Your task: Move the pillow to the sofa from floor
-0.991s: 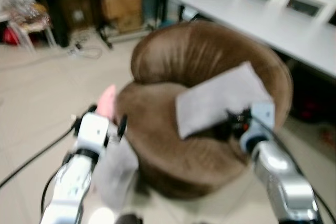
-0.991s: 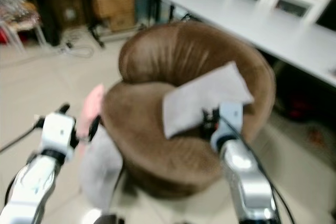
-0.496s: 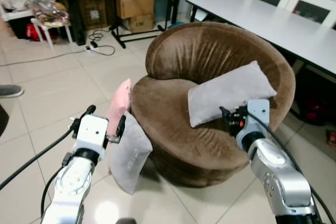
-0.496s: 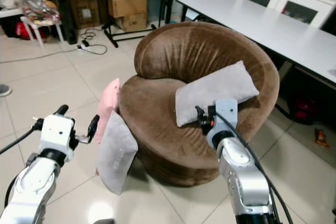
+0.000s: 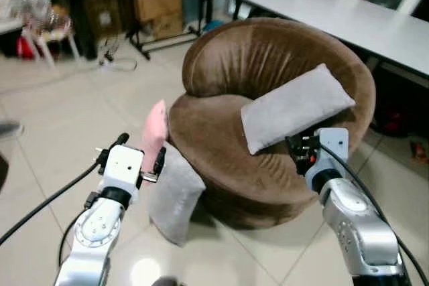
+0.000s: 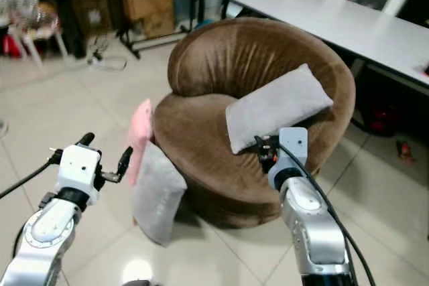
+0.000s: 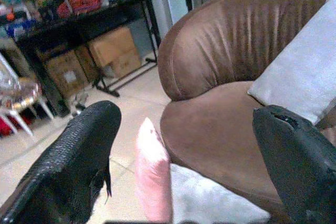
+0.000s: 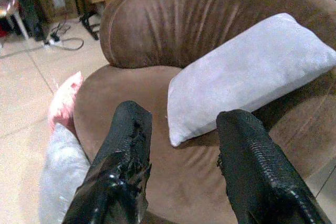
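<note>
A round brown sofa chair (image 5: 268, 65) stands before me. One grey pillow (image 5: 295, 106) lies tilted on its seat against the right side of the backrest. On the floor a pink pillow (image 5: 155, 132) and a second grey pillow (image 5: 177, 195) lean against the sofa's left front. My left gripper (image 5: 142, 145) hovers open just left of the floor pillows, holding nothing; in the left wrist view the pink pillow (image 7: 152, 174) shows between its fingers. My right gripper (image 5: 301, 149) is open and empty over the sofa's front right rim, just below the grey pillow (image 8: 247, 72) on the seat.
A long white table (image 5: 335, 11) runs behind and right of the sofa. Cardboard boxes (image 5: 157, 1) sit under a dark shelf at the back, with cables (image 5: 117, 61) on the tiled floor. A small white stool (image 5: 40, 38) stands back left. Open floor lies left.
The whole picture has sharpened and shifted as the camera moved. Both grippers stay open in about the same places before the sofa. The pillows have not moved.
</note>
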Tool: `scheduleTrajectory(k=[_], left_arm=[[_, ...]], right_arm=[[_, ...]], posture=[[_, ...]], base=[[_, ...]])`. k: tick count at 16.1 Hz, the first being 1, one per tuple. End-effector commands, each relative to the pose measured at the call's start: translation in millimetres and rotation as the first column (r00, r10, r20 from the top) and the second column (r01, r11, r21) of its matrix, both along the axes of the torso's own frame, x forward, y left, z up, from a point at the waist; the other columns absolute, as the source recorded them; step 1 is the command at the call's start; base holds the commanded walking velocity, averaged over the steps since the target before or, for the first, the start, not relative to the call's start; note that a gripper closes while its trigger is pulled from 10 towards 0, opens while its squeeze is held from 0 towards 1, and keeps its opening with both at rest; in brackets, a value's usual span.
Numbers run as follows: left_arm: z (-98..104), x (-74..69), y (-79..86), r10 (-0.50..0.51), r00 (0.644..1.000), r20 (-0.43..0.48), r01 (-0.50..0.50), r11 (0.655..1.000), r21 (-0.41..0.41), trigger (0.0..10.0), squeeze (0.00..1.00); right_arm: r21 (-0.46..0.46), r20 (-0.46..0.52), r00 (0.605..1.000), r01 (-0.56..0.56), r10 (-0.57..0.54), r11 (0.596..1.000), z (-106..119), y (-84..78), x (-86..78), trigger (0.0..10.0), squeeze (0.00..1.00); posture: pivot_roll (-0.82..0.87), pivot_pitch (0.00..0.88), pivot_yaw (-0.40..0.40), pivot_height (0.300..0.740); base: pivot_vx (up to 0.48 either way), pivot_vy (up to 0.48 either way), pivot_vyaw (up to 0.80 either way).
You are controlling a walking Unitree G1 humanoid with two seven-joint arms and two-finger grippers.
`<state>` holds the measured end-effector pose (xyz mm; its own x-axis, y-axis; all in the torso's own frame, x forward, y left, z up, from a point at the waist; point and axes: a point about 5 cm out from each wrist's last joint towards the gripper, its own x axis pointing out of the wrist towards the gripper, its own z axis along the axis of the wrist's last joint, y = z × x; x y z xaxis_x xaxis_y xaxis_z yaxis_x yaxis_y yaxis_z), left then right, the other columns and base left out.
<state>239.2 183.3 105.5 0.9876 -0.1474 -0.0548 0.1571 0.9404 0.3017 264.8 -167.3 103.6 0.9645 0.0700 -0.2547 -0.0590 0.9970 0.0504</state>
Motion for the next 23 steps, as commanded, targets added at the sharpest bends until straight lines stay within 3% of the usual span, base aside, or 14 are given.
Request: scheduleTrajectory(k=[1,11,16,23], left_arm=[[3,2.7,4.0,0.0,1.0,0.007,0.0,1.0,0.009,10.0,0.0],[4,5.9,7.4,0.011,1.0,0.009,-0.011,1.0,-0.003,10.0,0.0],[9,1.6,8.5,0.04,0.999,0.03,-0.039,0.997,-0.06,10.0,0.0],[8,0.7,13.1,0.053,0.998,0.017,-0.051,0.995,-0.083,10.0,0.0]], right_arm=[[0.003,0.008,1.0,-0.006,0.006,1.0,3,3.3,-0.9,10.0,0.0],[0.027,0.001,1.0,-0.018,0.018,0.999,0,5.7,-5.7,10.0,0.0],[-0.001,-0.006,0.993,-0.114,0.114,0.993,0,15.8,-4.0,10.0,0.0],[-0.009,-0.012,0.99,-0.139,0.139,0.99,-3,19.9,-3.5,10.0,0.0]], posture=[[0.07,0.0,-0.029,0.74],[0.08,0.0,-0.032,0.74],[0.09,0.0,-0.056,0.74],[0.1,0.0,-0.057,0.74]], base=[[0.0,0.356,0.0],[0.0,0.365,0.0],[0.0,0.074,0.0],[0.082,0.0,0.74]])
